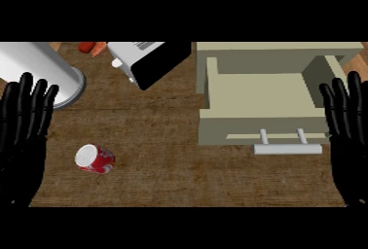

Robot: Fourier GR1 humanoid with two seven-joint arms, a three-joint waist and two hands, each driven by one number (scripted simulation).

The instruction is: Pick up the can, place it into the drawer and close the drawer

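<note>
On the counter (179,185) stands the can (95,159) — drawer (262,97) open, both hands' fingers straight, released.

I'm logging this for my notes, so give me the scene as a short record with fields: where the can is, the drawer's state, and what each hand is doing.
can: red can standing upright on the counter, lower left
drawer: drawer pulled open, nothing in it, handle toward the robot
left hand: left hand open, resting at left edge
right hand: right hand open, resting at right edge
task stage: can not yet picked up
</note>
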